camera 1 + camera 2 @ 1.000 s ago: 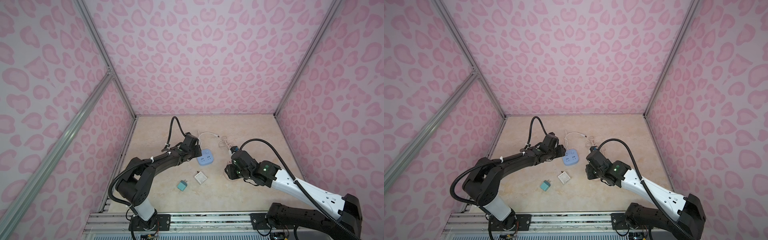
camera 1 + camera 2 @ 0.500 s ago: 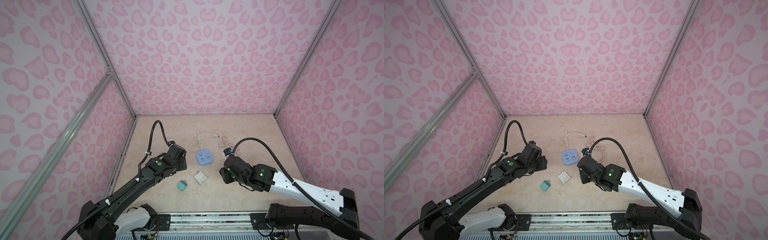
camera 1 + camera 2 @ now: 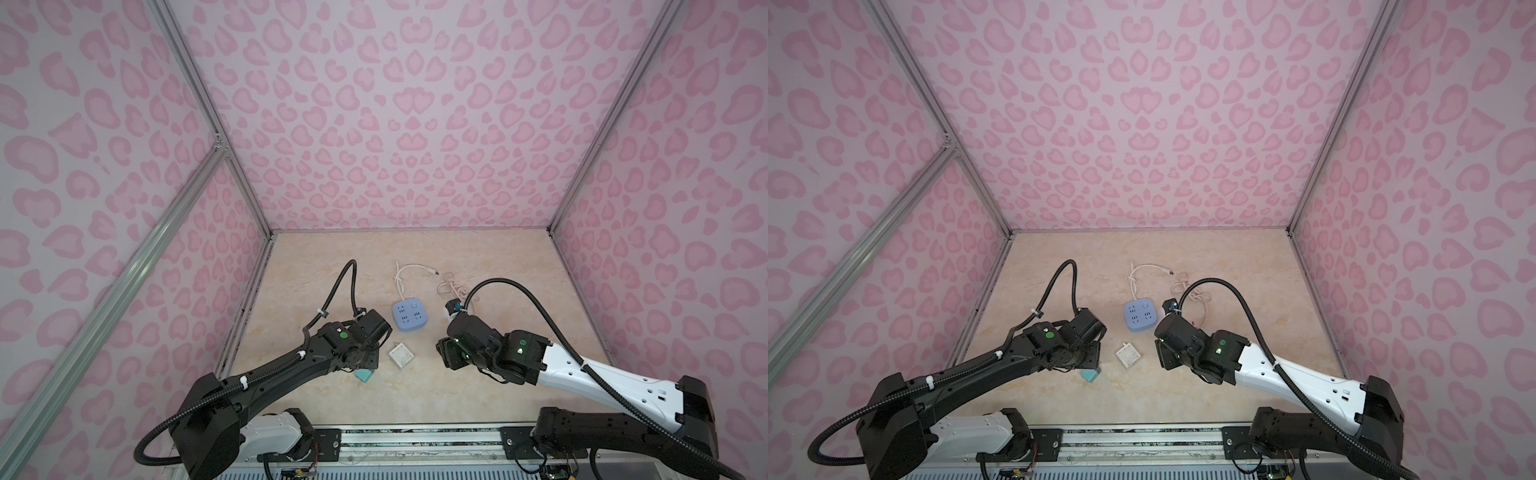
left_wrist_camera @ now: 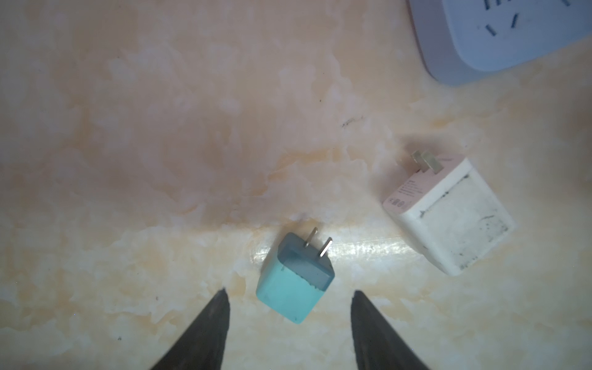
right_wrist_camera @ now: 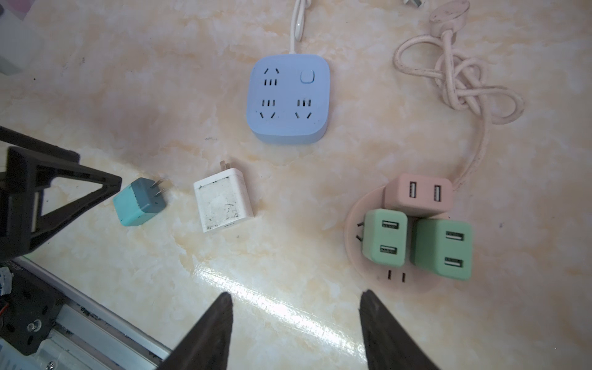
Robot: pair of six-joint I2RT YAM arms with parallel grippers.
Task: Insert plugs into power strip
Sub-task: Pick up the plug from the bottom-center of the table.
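Left gripper (image 4: 290,292) spread, tips either side of teal plug (image 4: 293,282), not touching; white plug (image 4: 448,217) just right. Right gripper (image 5: 296,293) spread, nothing held, near power strip (image 5: 288,99).

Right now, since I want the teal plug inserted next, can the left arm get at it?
Probably yes. The teal plug lies on its side, partly between the left arm's open jaws, with nothing covering it; the white plug sits apart beside it.
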